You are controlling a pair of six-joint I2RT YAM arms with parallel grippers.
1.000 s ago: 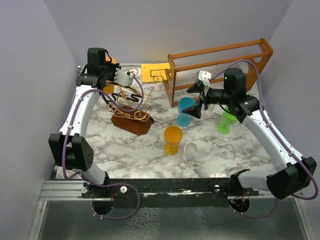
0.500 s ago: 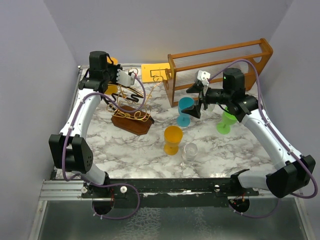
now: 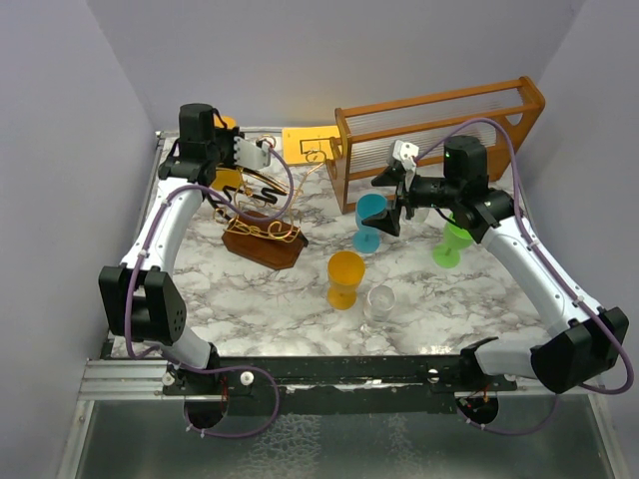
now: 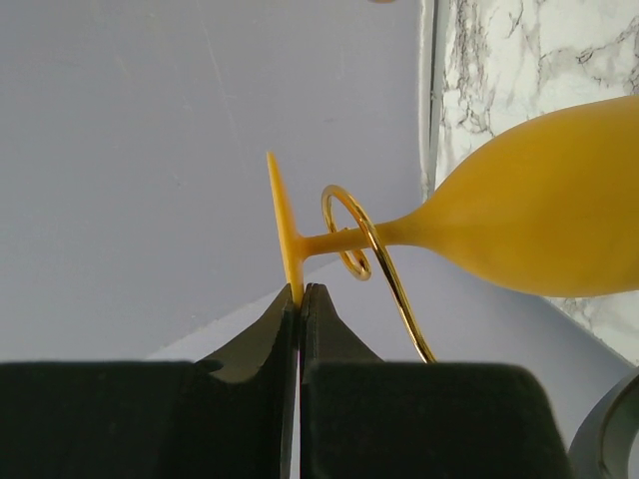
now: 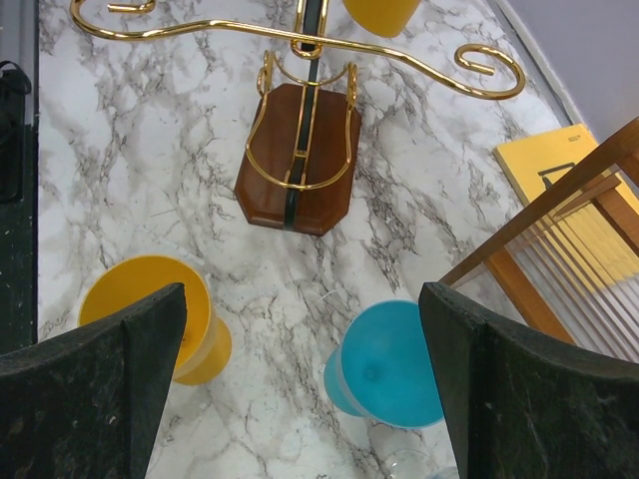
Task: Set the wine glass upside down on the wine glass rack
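Pinching wine glass foot, left gripper

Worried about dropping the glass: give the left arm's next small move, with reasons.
Probably lower the yellow wine glass a touch toward the marble: its stem sits in the rack's gold curl, but the foot, pinched in the shut left claw, is clear of it.

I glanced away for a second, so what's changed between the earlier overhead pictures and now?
The left gripper, shut on the foot of the yellow wine glass, has edged slightly right toward the gold wire rack on its brown wooden base, carrying the glass. Nothing was let go. The open right gripper and the blue glass, green glass, clear glass and second yellow glass stayed put.
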